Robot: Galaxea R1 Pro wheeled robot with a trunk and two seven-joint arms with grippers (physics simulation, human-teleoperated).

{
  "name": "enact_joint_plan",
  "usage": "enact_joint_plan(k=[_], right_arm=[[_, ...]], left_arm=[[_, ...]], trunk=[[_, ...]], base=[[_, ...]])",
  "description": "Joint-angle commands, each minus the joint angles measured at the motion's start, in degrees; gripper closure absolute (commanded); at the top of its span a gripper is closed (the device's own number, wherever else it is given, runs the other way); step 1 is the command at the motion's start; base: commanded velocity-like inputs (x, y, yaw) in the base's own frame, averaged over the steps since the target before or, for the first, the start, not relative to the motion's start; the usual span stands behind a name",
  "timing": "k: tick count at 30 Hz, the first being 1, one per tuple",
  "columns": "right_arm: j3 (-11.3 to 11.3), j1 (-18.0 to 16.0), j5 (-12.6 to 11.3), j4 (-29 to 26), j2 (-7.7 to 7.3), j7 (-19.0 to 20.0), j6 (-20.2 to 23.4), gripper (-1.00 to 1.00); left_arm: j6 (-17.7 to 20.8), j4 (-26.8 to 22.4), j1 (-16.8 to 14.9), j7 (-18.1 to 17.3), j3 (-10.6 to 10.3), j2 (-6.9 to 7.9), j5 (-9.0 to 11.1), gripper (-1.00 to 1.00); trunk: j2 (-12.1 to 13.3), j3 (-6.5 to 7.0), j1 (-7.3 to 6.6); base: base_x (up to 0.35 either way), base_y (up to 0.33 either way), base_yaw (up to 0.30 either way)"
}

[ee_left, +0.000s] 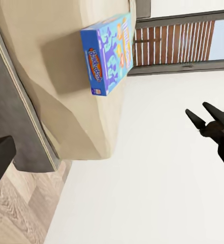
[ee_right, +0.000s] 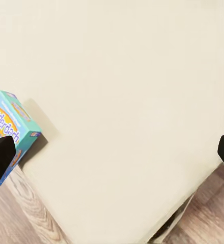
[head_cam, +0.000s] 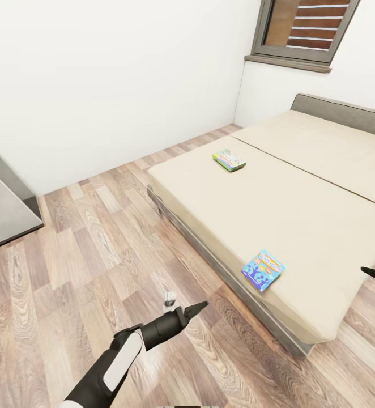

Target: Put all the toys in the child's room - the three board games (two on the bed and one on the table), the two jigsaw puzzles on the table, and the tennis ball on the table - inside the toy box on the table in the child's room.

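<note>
The blue Balderdash box (head_cam: 263, 270) lay flat near the bed's (head_cam: 301, 187) lower edge, right of centre in the head view, with one corner close to the mattress border. A second board game (head_cam: 229, 160), smaller and green-edged, lay further up the beige cover, just above the frame's centre.

You had the right gripper (ee_right: 112, 152) over the bed; in its wrist view the fingertips (ee_right: 1, 157) sat at the frame's far left and right edges, so the jaws were spread wide, with nothing between them. The Balderdash box showed at the left edge there, beside one fingertip, not between the two.

The left gripper (head_cam: 194, 309) hung above the wood floor (head_cam: 68, 272) in the lower centre of the head view, empty; whether its jaws were spread or pressed together could not be told.

The step in hand appeared to be picking up the Balderdash box. To do it well:

- Shift the right gripper toward the box until it sits midway between the fingertips.
- Span the box across its narrower side.
- Descend squarely, since the soft cover may yield.
- Keep the left arm clear of the bed frame
</note>
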Motion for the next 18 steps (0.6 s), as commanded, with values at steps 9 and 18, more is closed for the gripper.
enact_joint_plan(k=[9,18], right_arm=[[-7.74,0.34,-0.19,-0.01,-2.30,6.66,0.48,-1.00],[-9.80,0.62,-0.19,-0.01,-2.25,10.28,0.48,-1.00]], left_arm=[[-1.99,0.31,-0.65,-0.31,-0.03,-0.77,0.78,-1.00],[-2.64,0.42,-1.82,-1.62,-0.12,-1.04,0.90,-1.00]], trunk=[[-0.01,-0.04,0.00],[-0.01,-0.04,0.00]], base=[[0.000,0.000,-0.004],[0.000,0.000,-0.086]])
